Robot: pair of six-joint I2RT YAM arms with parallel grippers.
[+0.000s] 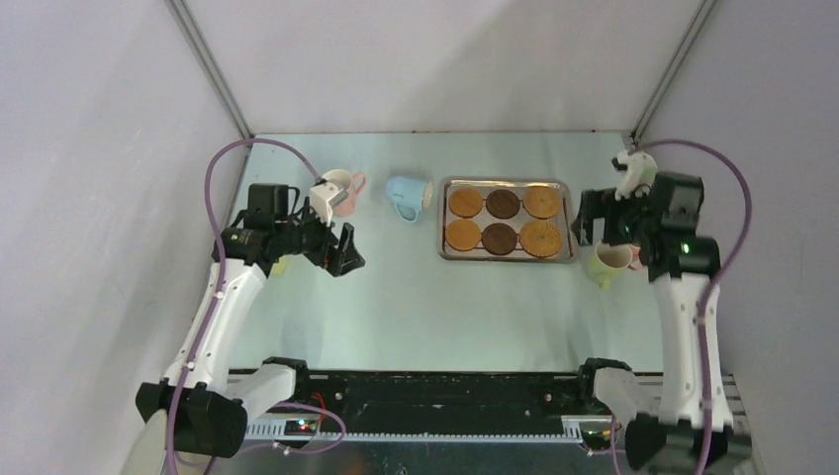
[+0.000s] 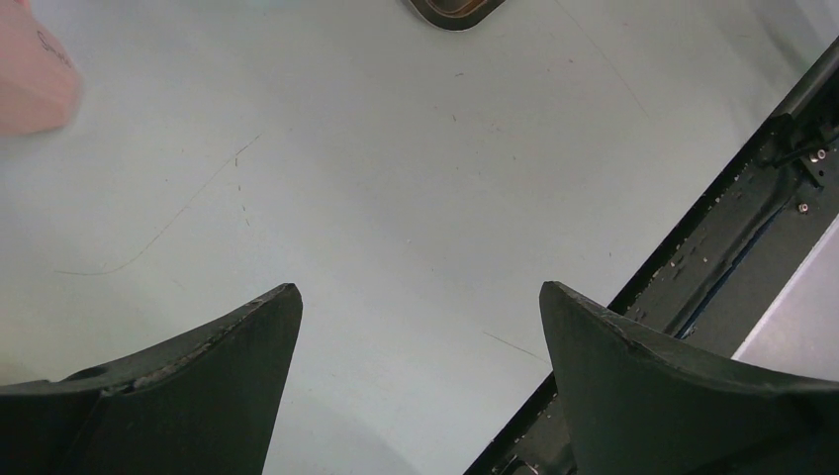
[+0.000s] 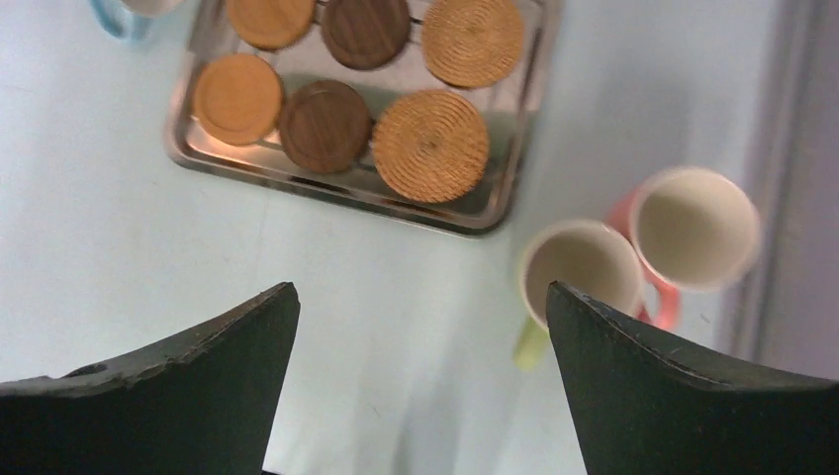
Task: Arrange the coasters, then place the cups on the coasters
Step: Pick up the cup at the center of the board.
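Seen from above, six coasters [image 1: 503, 220] lay in two rows in the steel tray [image 1: 505, 258]. The left gripper [image 1: 346, 255] hung over bare table, and the right gripper [image 1: 591, 230] hung off the tray's right end.

The left wrist view showed jaws spread and empty. A dark mark on the pink cup [image 2: 30, 79] was too blurred to read.

The right wrist view showed jaws spread and empty above the table, near a yellow-green cup [image 3: 582, 267].

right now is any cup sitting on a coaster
No, all six coasters lie bare in the steel tray, and the cups in view are on the table outside it.
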